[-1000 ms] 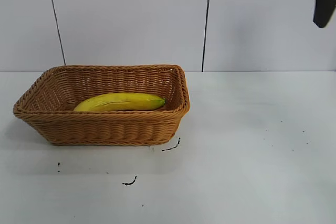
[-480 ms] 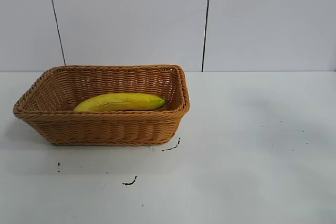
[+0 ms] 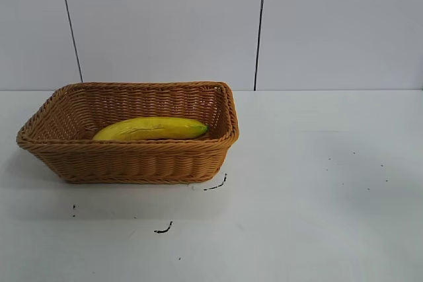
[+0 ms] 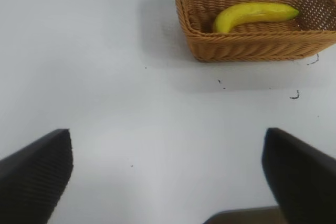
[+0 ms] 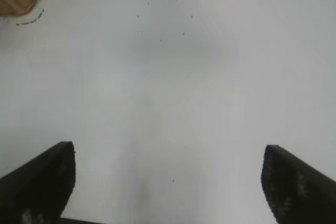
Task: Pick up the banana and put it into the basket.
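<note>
Banana in the basket, both grippers spread wide and empty above the desk.

The banana [image 3: 151, 128] lies on its side inside the wicker basket [image 3: 132, 162], its dark tip toward the basket's right end wall. The basket sits on the left part of the white desk [image 3: 317, 196], with a few small black marks on the desk just in front of it. The left gripper [image 4: 167, 174] hangs over bare desk well apart from the basket, fingers wide apart and holding nothing. The right gripper [image 5: 168, 182] is likewise open over bare desk, only a corner of the basket showing in its view.
</note>
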Robot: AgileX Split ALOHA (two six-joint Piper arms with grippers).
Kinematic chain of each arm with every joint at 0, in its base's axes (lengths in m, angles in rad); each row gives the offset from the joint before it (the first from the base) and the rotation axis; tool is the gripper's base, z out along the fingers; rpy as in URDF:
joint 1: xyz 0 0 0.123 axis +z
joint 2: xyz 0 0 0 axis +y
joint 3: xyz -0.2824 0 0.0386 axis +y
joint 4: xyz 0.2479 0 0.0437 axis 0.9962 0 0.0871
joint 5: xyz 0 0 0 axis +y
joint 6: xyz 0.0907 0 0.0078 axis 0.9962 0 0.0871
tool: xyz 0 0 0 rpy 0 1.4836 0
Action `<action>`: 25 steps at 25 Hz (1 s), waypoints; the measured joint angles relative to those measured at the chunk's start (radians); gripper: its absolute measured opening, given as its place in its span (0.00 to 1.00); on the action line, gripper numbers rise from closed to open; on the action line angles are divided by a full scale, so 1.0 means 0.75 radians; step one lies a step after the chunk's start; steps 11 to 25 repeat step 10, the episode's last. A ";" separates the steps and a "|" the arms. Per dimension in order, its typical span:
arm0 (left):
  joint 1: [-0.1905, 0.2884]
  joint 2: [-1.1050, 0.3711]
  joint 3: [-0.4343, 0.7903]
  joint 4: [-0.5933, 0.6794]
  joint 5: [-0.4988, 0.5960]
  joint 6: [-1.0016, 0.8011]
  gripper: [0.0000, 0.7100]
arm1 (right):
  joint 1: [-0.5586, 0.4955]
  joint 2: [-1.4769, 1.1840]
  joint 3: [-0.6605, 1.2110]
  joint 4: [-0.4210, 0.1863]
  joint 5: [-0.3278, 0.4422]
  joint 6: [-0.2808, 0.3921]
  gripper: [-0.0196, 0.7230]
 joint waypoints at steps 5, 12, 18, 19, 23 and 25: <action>0.000 0.000 0.000 0.000 0.000 0.000 0.98 | 0.000 -0.136 0.000 0.003 0.002 0.000 0.95; 0.000 0.000 0.000 0.000 0.000 0.000 0.98 | 0.000 -0.137 0.000 0.003 0.002 0.000 0.95; 0.000 0.000 0.000 0.000 0.000 0.000 0.98 | 0.000 -0.137 0.000 0.003 0.002 0.000 0.95; 0.000 0.000 0.000 0.000 0.000 0.000 0.98 | 0.000 -0.137 0.000 0.003 0.002 0.000 0.95; 0.000 0.000 0.000 0.000 0.000 0.000 0.98 | 0.000 -0.137 0.000 0.003 0.002 0.000 0.95; 0.000 0.000 0.000 0.000 0.000 0.000 0.98 | 0.000 -0.137 0.000 0.003 0.002 0.000 0.95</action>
